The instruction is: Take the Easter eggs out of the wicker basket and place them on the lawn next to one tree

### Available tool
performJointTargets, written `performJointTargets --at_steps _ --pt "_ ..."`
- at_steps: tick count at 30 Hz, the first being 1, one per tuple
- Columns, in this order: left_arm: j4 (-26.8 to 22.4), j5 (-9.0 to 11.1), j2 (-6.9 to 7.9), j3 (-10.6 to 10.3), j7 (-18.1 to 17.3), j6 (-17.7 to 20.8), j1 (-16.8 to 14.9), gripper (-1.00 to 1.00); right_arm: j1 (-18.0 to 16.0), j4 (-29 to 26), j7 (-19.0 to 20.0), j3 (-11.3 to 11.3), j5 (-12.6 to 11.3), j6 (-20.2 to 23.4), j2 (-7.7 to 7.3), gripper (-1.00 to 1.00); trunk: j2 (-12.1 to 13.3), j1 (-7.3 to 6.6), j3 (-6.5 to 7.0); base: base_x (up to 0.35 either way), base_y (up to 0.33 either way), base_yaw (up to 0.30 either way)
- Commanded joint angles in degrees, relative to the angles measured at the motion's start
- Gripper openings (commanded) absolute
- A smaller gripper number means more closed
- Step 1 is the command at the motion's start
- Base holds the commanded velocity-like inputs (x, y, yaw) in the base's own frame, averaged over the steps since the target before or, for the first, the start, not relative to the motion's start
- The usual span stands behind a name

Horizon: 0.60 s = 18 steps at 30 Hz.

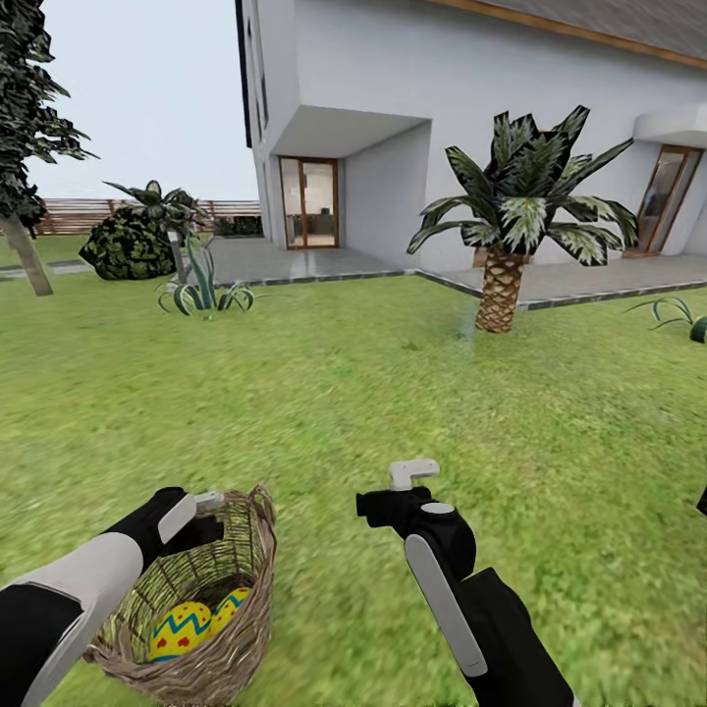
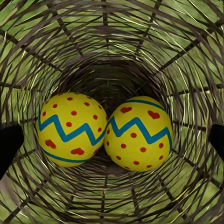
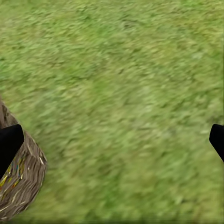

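Observation:
The wicker basket [image 1: 241,589] stands on the lawn [image 1: 373,393] at the lower left of the head view. Two yellow Easter eggs with red dots and blue zigzag bands lie side by side at its bottom: one egg [image 2: 70,128] [image 1: 180,629] and its neighbour [image 2: 138,133] [image 1: 232,604]. My left gripper [image 1: 201,513] [image 2: 112,144] hangs open over the basket's mouth, above both eggs, holding nothing. My right gripper [image 1: 395,489] [image 3: 112,140] is open over bare grass, to the right of the basket [image 3: 21,182]. The tree [image 1: 27,257], with its pale leaning trunk, stands far off at the left.
A scaly-trunked palm [image 1: 501,285] grows at the lawn's far edge by the grey patio [image 1: 579,280] and the white house [image 1: 471,128]. Bushes [image 1: 128,247] and spiky plants [image 1: 204,290] stand at the back left. Open grass lies between me and them.

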Motion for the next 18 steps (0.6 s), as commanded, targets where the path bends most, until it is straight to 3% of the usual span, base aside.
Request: performJointTargets --at_steps 1,18 --pt "-0.09 0.59 0.02 -0.35 0.44 0.25 -0.01 1.00 -0.05 -0.05 -0.60 0.06 -0.56 0.17 0.01 1.00 -0.04 0.01 -0.29 0.000 0.000 0.000" --pt "-0.04 0.25 -0.24 -0.54 0.56 0.24 -0.01 1.00 -0.05 -0.06 -0.61 0.05 -0.65 -0.10 -0.02 1.00 -0.27 0.45 -4.05 0.000 0.000 0.000"
